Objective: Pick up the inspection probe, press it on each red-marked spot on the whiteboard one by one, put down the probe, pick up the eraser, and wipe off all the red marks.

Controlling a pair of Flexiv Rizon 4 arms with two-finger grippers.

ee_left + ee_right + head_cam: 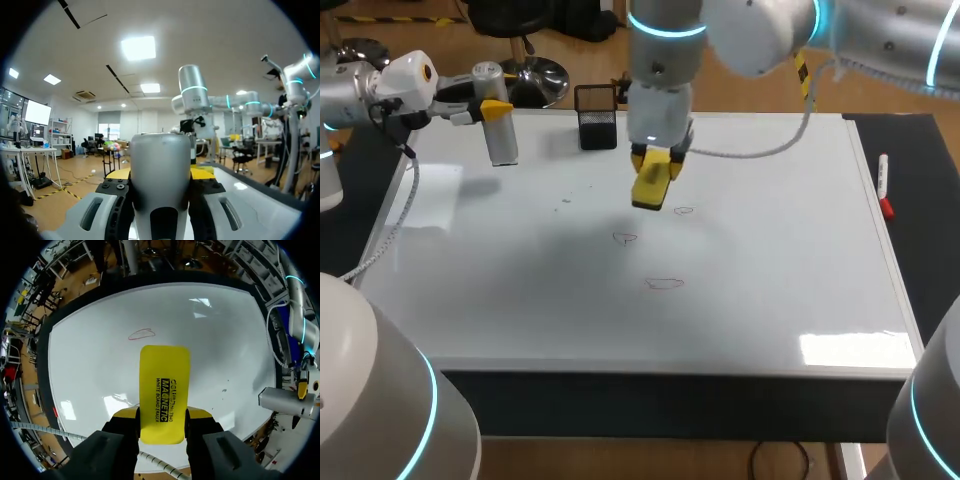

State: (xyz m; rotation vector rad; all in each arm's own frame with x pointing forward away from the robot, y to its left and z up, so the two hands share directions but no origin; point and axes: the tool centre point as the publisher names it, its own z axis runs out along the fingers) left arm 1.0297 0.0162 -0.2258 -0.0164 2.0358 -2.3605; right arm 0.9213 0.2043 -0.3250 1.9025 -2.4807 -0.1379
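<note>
step: wipe | eraser (651, 187) clamped in right gripper (657, 156), upper centre over whiteboard (520, 300) | probe (501, 135) held by left gripper (492, 108), upper left | eraser to be pressed flat, swept across each red mark (683, 211)

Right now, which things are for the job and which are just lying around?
For the job: inspection probe in the left hand; eraser in the right hand; red marks; whiteboard.
Just lying about: black pen holder; marker pen.
</note>
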